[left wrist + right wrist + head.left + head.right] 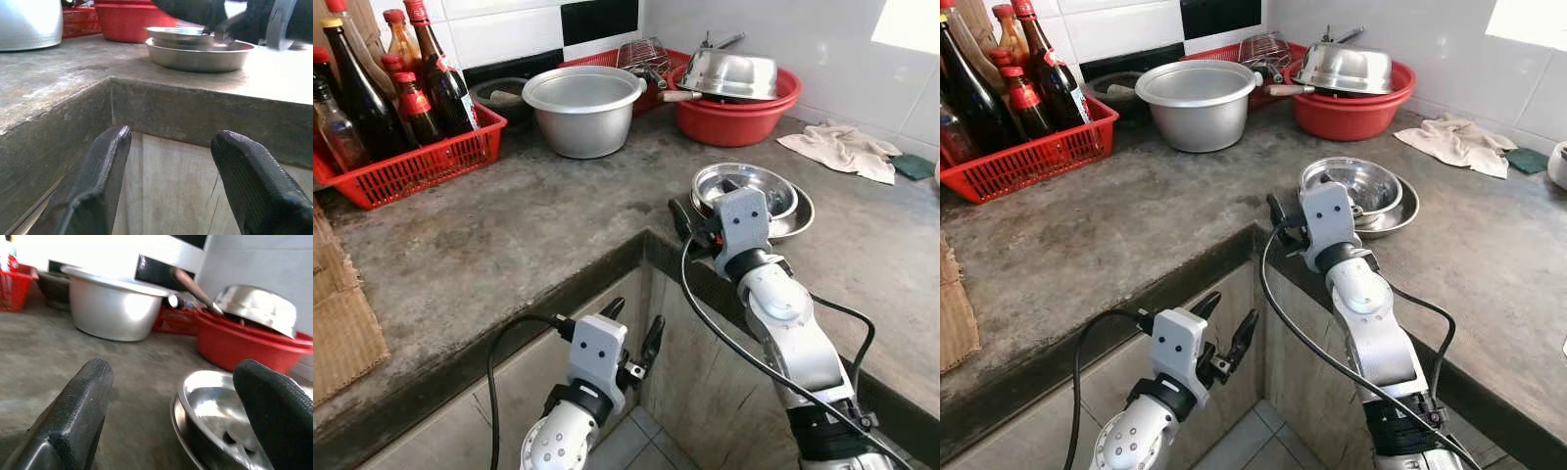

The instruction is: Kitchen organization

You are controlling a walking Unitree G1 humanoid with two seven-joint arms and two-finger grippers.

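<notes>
Two stacked steel bowls (754, 191) sit on the grey concrete counter (509, 235), close to its inner corner. My right gripper (705, 203) hovers low over the counter at the near left rim of the bowls. It is open, with one finger over the upper bowl (215, 406) and the other over bare counter. Nothing is held between its fingers (73, 416). My left gripper (633, 323) is open and hangs below the counter's front edge, in front of the cabinet face. In the left wrist view the same bowls (195, 49) stand above the edge.
At the back left stands a red crate of bottles (411, 162). A large aluminium pot (582, 108) is behind the middle, beside a red basin (734, 117) holding an upturned steel bowl. A cloth (842, 147) lies at the right and cardboard (337, 313) at the far left.
</notes>
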